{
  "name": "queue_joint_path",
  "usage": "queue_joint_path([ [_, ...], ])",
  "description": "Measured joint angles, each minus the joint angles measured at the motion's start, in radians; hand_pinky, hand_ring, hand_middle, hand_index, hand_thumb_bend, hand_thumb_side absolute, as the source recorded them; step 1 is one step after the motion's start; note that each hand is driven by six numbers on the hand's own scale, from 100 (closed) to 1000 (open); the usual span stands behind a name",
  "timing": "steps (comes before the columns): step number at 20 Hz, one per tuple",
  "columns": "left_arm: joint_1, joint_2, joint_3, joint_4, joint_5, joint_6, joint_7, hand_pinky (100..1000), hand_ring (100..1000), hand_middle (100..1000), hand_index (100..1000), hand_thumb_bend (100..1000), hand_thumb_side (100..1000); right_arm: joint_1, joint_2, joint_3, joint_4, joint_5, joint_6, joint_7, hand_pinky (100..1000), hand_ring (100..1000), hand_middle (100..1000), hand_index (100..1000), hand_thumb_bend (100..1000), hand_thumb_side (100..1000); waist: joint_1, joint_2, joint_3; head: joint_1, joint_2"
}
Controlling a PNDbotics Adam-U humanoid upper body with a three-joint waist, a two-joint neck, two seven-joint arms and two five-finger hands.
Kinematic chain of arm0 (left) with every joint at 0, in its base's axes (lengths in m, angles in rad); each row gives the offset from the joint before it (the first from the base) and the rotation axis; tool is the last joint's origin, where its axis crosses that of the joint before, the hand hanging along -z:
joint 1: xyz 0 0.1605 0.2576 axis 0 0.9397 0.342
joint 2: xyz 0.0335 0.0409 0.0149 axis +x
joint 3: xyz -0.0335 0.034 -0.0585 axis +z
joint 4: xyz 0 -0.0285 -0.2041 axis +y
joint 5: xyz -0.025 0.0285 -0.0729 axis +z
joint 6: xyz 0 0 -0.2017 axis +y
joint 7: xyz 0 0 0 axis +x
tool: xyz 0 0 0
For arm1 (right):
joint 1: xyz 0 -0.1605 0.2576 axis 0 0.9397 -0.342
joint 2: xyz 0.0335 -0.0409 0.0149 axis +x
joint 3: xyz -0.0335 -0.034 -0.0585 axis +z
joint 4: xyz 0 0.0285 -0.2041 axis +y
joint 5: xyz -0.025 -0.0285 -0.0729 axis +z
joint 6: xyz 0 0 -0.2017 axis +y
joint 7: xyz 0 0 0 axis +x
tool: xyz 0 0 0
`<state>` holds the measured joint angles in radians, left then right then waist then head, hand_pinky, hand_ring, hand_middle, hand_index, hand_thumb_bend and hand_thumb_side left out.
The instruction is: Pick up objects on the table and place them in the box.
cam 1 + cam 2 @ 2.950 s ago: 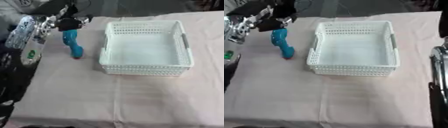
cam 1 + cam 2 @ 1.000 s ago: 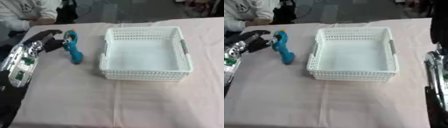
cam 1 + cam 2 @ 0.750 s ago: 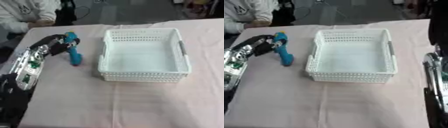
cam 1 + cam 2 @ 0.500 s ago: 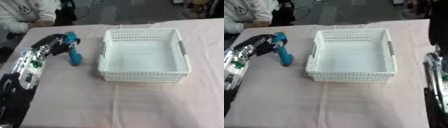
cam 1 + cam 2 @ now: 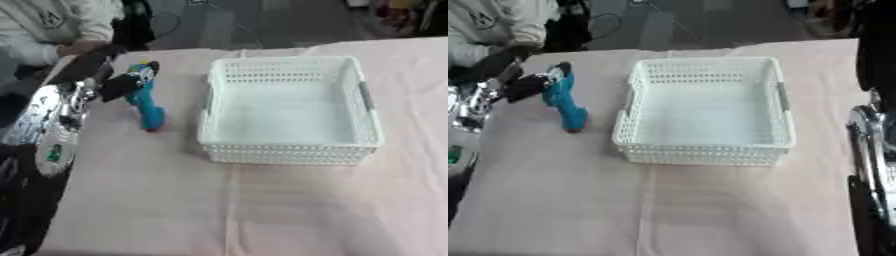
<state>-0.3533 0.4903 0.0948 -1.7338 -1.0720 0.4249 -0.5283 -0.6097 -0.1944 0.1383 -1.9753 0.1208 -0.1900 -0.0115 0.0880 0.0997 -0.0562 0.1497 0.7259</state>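
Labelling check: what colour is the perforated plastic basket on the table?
White; the perforated plastic basket shows best in the left eye view.

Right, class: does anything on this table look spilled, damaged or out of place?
Nothing stands out. The white basket sits upright and empty, and the left hand is at the blue toy standing beside it.

Soft, even light, everything slightly blurred.
Beside my fingers (image 5: pixel 118 85) edges smear; only faint shadows; no glare.
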Motion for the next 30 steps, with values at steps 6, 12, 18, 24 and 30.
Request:
queue_joint_path([
  [6, 0.042, -0.012, 0.046, 0.04, 0.025, 0.026, -0.063, 817, 930, 1000, 1000, 1000, 1000, 0.013, -0.016, 0.0, 0.001, 0.0, 0.005, 0.007, 404, 176, 260, 582, 100, 1000, 0.009, -0.009, 0.01, 0.0, 0.001],
  [12, 0.068, -0.012, 0.051, 0.102, 0.071, 0.012, -0.083, 831, 946, 1000, 1000, 1000, 1000, 0.013, -0.016, 0.0, 0.003, 0.001, 0.008, 0.017, 408, 176, 260, 584, 100, 1000, 0.008, -0.009, 0.01, 0.0, 0.001],
  [18, 0.099, -0.012, 0.038, 0.145, 0.121, -0.028, -0.097, 846, 965, 1000, 1000, 1000, 1000, 0.013, -0.016, 0.0, 0.006, 0.005, 0.011, 0.028, 412, 176, 261, 586, 100, 1000, 0.008, -0.009, 0.01, -0.001, 0.0],
  [24, 0.114, -0.01, 0.025, 0.153, 0.121, -0.069, -0.156, 867, 984, 1000, 1000, 1000, 1000, 0.013, -0.016, 0.0, 0.006, 0.005, 0.013, 0.03, 412, 177, 263, 587, 100, 1000, 0.008, -0.009, 0.009, -0.001, 0.0],
  [30, 0.122, -0.005, 0.011, 0.157, 0.09, -0.094, -0.183, 877, 998, 1000, 1000, 1000, 1000, 0.013, -0.016, 0.0, 0.005, 0.006, 0.015, 0.032, 413, 178, 263, 587, 100, 1000, 0.008, -0.009, 0.008, -0.001, 0.0],
])
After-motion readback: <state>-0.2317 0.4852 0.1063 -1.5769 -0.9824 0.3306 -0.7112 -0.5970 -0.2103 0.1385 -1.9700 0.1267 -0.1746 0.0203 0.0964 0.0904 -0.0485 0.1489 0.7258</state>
